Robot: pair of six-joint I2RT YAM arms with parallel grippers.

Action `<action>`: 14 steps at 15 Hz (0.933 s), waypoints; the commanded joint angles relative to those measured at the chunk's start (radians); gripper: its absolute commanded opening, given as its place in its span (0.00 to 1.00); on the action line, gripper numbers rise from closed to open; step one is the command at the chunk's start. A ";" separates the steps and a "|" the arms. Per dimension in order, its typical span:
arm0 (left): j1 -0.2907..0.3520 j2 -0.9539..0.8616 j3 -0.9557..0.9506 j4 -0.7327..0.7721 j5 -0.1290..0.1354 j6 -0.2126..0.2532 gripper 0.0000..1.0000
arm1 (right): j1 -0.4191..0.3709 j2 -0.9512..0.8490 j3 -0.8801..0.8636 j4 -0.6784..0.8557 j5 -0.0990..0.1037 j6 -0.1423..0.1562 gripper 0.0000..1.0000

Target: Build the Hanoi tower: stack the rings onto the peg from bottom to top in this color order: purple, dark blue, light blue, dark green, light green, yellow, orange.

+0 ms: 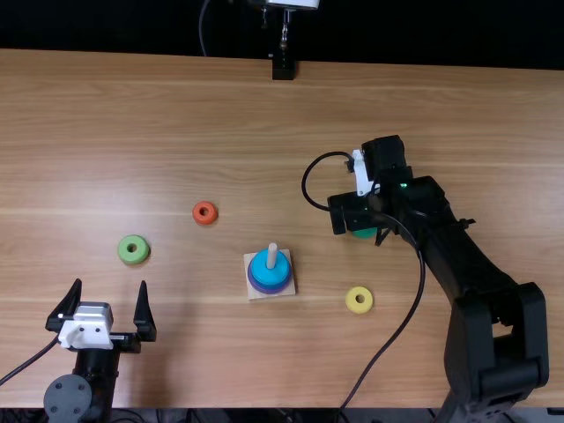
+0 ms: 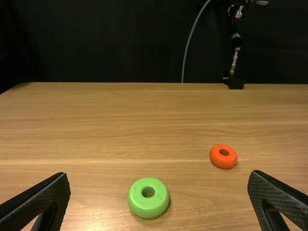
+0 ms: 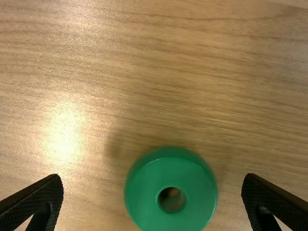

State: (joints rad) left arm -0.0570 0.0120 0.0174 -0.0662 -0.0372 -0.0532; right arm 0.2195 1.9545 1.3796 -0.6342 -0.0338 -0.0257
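In the top view my left gripper [image 1: 104,310] stands open at the lower left; in the left wrist view the left gripper [image 2: 159,199] is spread wide with nothing held. My right gripper [image 1: 357,226] is over the dark green ring [image 1: 364,233], partly covering it. In the right wrist view the right gripper [image 3: 152,199] is open, the dark green ring [image 3: 192,197] lying on the table between its fingers. The peg [image 1: 271,254] holds a light blue ring [image 1: 264,272] on top, with darker blue and purple below. Loose are the light green [image 1: 133,249], orange [image 1: 204,212] and yellow [image 1: 359,300] rings.
The peg's square wooden base [image 1: 250,293] rests near the middle of the table [image 1: 176,106]. A black stand [image 1: 283,69] is at the far edge. The right arm's cable [image 1: 412,308] loops beside the yellow ring.
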 commanded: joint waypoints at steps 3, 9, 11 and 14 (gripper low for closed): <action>0.009 -0.012 -0.017 -0.015 -0.001 0.009 1.00 | -0.012 0.061 -0.008 -0.031 0.004 -0.002 1.00; 0.009 -0.012 -0.017 -0.015 -0.001 0.009 1.00 | -0.011 0.077 -0.005 -0.037 0.004 0.002 1.00; 0.009 -0.012 -0.017 -0.015 -0.001 0.009 1.00 | -0.012 0.077 -0.008 -0.031 0.006 0.002 0.37; 0.009 -0.012 -0.017 -0.015 -0.001 0.009 1.00 | -0.014 0.077 -0.008 -0.030 0.006 -0.004 0.00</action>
State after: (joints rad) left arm -0.0570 0.0116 0.0174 -0.0662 -0.0376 -0.0528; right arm 0.2195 2.0109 1.3800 -0.6647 -0.0334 -0.0261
